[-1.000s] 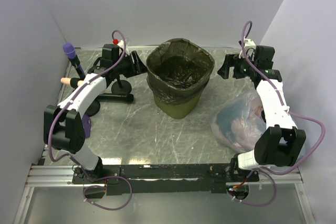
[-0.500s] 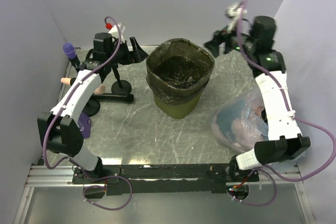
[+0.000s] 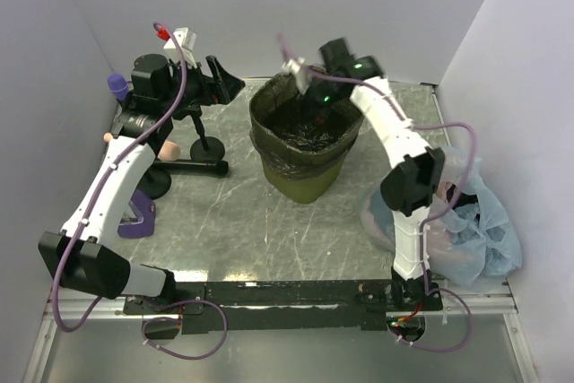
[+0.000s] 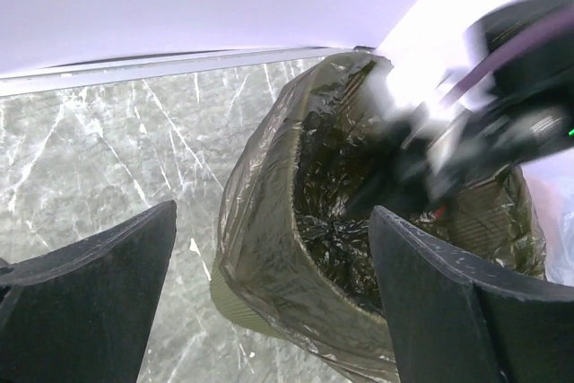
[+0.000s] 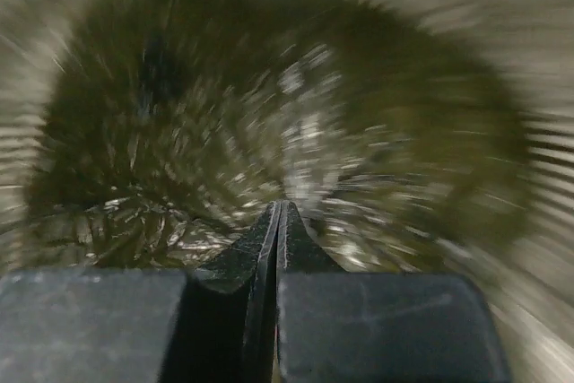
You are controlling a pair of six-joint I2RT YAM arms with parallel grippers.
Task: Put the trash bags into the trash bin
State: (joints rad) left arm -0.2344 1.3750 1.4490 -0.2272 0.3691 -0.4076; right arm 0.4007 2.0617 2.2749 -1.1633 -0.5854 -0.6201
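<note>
The olive-green trash bin (image 3: pixel 301 187) stands mid-table, lined with a dark crinkly trash bag (image 3: pixel 305 132) whose edge folds over the rim. My right gripper (image 3: pixel 312 100) hangs over the bin's mouth near the far rim. In the right wrist view that gripper (image 5: pixel 280 208) is shut, with nothing seen between its jaws and the blurred bag (image 5: pixel 179 132) below. My left gripper (image 3: pixel 226 85) is raised to the left of the bin and open. In the left wrist view its open gripper (image 4: pixel 273 302) frames the bag (image 4: pixel 269 213) on the bin (image 4: pixel 229 298).
A clear bluish bag (image 3: pixel 475 230) with pinkish contents lies at the right, beside the right arm. A purple-headed microphone (image 3: pixel 117 87) on a black stand (image 3: pixel 199 166) is at the left, with a purple object (image 3: pixel 136 218) nearer the front. Walls close off three sides.
My right arm swung from the far right over the bin's mouth and its jaws went from open to shut. My left gripper opened wider and rose up and away from the bin.
</note>
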